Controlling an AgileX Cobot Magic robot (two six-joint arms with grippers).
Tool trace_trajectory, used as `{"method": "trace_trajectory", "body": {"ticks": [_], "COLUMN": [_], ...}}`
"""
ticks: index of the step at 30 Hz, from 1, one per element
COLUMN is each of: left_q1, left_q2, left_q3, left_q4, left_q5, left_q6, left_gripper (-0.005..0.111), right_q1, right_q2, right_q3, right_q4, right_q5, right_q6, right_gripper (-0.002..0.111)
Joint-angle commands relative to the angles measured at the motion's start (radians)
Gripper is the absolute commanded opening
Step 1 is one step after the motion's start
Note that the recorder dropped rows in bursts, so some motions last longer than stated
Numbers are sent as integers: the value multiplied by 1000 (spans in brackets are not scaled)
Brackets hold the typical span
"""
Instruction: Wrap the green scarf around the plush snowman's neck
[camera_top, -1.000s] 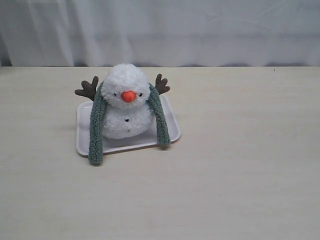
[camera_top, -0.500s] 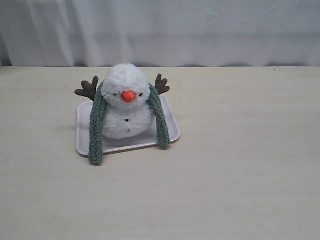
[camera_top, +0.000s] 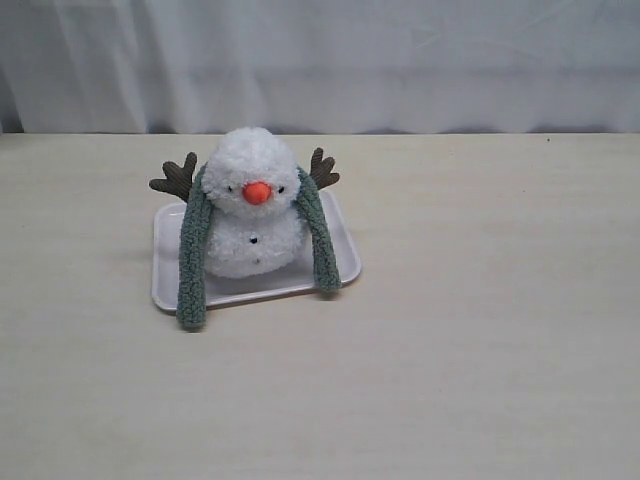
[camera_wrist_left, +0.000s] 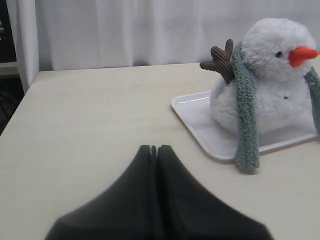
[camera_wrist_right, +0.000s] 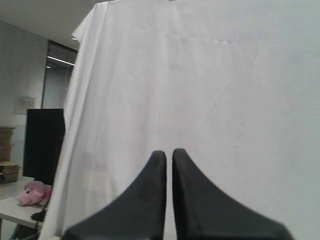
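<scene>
The plush snowman (camera_top: 250, 165) sits upright on a white tray (camera_top: 262, 290), facing the front. Behind the snowman's neck (camera_top: 256, 214) runs the green scarf (camera_top: 192, 262); its two ends hang down the front, one on each side, uncrossed. The left end reaches past the tray onto the table. Neither gripper shows in the exterior view. In the left wrist view my left gripper (camera_wrist_left: 154, 148) is shut and empty, well above the table, well apart from the snowman (camera_wrist_left: 270, 55), scarf (camera_wrist_left: 246, 115) and tray (camera_wrist_left: 200, 120). My right gripper (camera_wrist_right: 169, 152) is shut on nothing and faces the white curtain.
A pale wooden table (camera_top: 460, 350) stretches around the tray, with a white curtain (camera_top: 400, 70) hanging behind it. The left wrist view shows the table's side edge (camera_wrist_left: 22, 97). A pink plush toy (camera_wrist_right: 32, 194) lies on another table far off, beside the curtain.
</scene>
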Motion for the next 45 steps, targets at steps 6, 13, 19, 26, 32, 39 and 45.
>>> {"method": "trace_trajectory", "body": {"ticks": [6, 13, 19, 26, 32, 39, 45], "left_q1": [1, 1, 1, 1, 1, 1, 1], "left_q2": [-2, -2, -2, -2, -2, -2, -2], "left_q3": [3, 3, 3, 3, 3, 3, 3], "left_q4": [-3, -3, -3, -3, -3, -3, -3], "left_q5": [-17, -17, -14, -14, -14, -14, -16], "left_q6": [-1, -1, -1, -1, -1, -1, -1], "left_gripper": [0, 0, 0, 0, 0, 0, 0], "right_q1": [-247, -335, -355, -355, -355, -355, -355], "right_q2": [-2, -2, -2, -2, -2, -2, -2], "right_q3": [103, 174, 282, 416, 535, 606, 670], "right_q4": [128, 128, 128, -7, -7, -7, -7], "right_q5": [-10, -8, -10, -6, -6, -9, -39], "right_q6": [6, 6, 6, 6, 6, 6, 6], "right_gripper": [4, 4, 4, 4, 4, 4, 4]}}
